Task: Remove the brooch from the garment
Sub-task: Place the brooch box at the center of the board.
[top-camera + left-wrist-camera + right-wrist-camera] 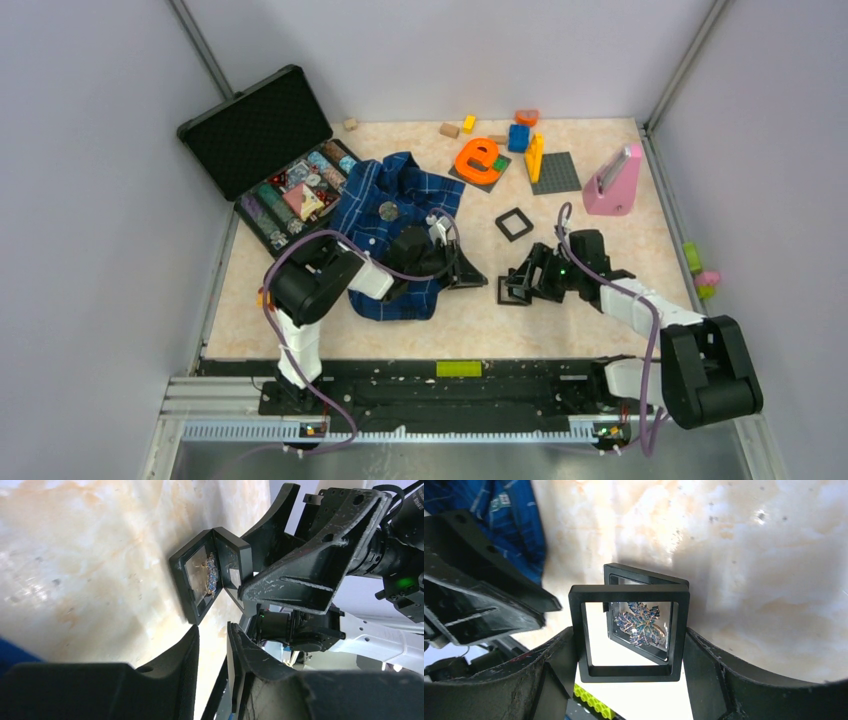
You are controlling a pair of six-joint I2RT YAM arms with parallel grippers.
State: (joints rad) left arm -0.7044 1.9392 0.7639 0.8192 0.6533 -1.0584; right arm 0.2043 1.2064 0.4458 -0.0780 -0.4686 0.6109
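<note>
Silvery-grey small round disc brooch [388, 210]: report position. (Inspector)

Position: on the upper middle of the dark blue plaid button-up shirt [420, 195], which lies crumpled on the beige marbled tabletop [450, 330]. Neither gripper touches the disc. Whether it is pinned or only resting on the cloth cannot be told. (Technician)

State of each hand? (Inspector)

Left gripper [213, 632]: fingers a narrow gap apart, nothing between them. It reaches out past the shirt's right edge and points away from the disc. Right gripper [629, 640]: clamped on a hinged black square frame [629, 592], swung open. A blue jewelled leaf-shaped ornament [640, 624] sits behind the clear film of the rear half. (Technician)

Step in hand? (Inspector)

Judgement: removal is not yet begun. Both hands are gathered at the frame, well apart from the disc. (Technician)

Next move? (Inspector)

Judgement: the empty left gripper is the free one. It would need to turn back over the shirt, spread its fingers enough to flank the disc, and take the disc by its rim. If the disc is pinned, the cloth may lift with it, so the right hand may be needed to hold the cloth down. (Technician)

Legible markings? (Inspector)

Pale green neck label [499, 502] on the shirt: print too blurred to read. Orange block [468, 162] at the far side: shaped as a lower-case "e". No brand name can be read. (Technician)
</note>
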